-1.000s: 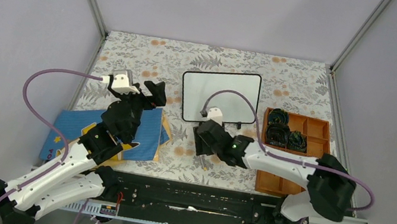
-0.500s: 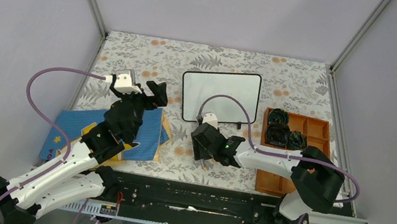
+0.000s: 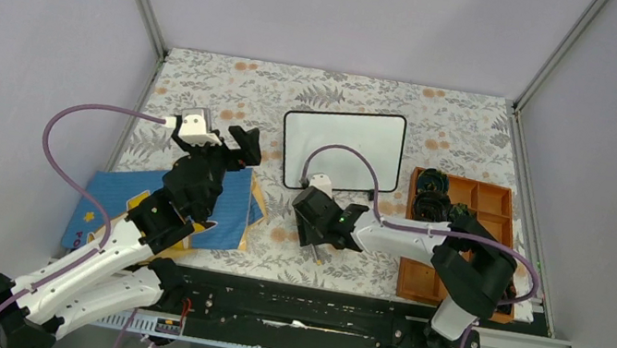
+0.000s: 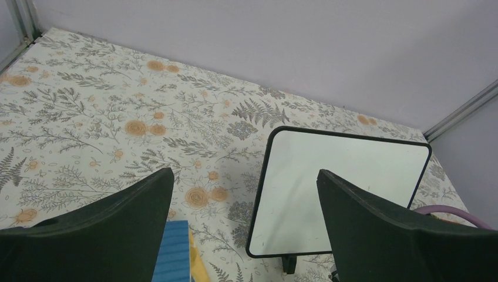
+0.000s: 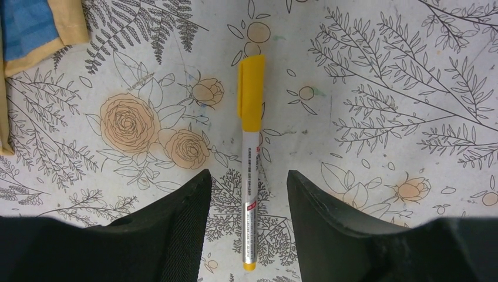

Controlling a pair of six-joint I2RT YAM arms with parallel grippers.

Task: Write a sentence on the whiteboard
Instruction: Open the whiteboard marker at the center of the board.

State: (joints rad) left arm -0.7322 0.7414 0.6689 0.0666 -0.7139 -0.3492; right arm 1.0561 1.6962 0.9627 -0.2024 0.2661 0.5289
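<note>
The whiteboard (image 3: 342, 147) (image 4: 340, 182) lies at the middle back of the flowered table, white with a thin black frame. Its face is blank; the sentence is not in view anywhere. A marker (image 5: 251, 158) with a silver barrel and a yellow cap lies flat on the tablecloth in front of the board. My right gripper (image 3: 314, 231) (image 5: 246, 176) hangs low over it, open, one finger on each side of the barrel with a gap to both. My left gripper (image 3: 234, 145) (image 4: 244, 173) is wide open and holds nothing, raised left of the board.
A blue printed cloth (image 3: 169, 203) (image 4: 174, 252) on a yellow sheet lies under the left arm; its corner shows in the right wrist view. An orange compartment tray (image 3: 492, 203) with dark round objects (image 3: 436, 204) stands to the right of the board.
My right gripper has come down toward the table, and its jaws have narrowed a little. The left arm has hardly moved.
</note>
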